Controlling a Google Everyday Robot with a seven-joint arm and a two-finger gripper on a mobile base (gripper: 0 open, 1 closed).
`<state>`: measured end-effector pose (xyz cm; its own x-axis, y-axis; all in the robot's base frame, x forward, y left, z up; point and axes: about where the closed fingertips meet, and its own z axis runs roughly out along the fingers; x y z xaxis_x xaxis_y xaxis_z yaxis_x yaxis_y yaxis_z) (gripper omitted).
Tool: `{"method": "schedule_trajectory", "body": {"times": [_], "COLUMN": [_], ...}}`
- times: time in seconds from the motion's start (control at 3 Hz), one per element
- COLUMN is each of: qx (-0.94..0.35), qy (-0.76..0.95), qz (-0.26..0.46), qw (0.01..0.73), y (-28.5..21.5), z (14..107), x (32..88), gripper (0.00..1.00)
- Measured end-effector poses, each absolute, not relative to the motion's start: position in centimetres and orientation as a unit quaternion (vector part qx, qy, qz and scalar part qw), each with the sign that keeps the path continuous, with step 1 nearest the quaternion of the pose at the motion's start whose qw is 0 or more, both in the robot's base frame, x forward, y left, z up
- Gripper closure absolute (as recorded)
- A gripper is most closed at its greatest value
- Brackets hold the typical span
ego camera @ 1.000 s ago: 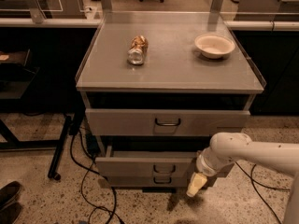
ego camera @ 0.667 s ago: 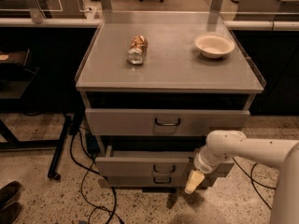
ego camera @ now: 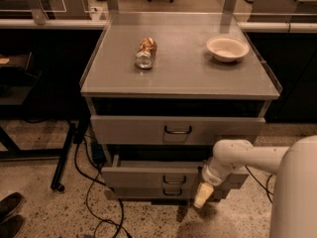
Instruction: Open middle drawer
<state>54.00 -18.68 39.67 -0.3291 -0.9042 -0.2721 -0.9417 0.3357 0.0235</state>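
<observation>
Low beside the cabinet's right front corner, the robot's gripper (ego camera: 203, 197) hangs tips-down from a white arm (ego camera: 247, 155). Its cream jaws are wide open, with nothing held. Just left of the jaws and slightly above them is the middle drawer (ego camera: 143, 176), its grey front standing out from the cabinet. Its dark handle (ego camera: 174, 180) is apart from the jaws. Higher up is the top drawer (ego camera: 133, 130). Well above the jaws, on the table (ego camera: 188, 78), a white bowl (ego camera: 227, 48) sits almost overhead, with a crumpled can (ego camera: 145, 52) up and to the left.
</observation>
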Motion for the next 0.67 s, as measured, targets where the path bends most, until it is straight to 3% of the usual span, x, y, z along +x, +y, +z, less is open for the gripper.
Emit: {"method": "schedule_trajectory", "body": {"times": [0.67], "qx": [-0.565], "qy": [0.814], "qz": [0.096], "qw": [0.094], "y": [-18.89], "z": [39.65], "x": [52.63], "gripper": [0.0]}}
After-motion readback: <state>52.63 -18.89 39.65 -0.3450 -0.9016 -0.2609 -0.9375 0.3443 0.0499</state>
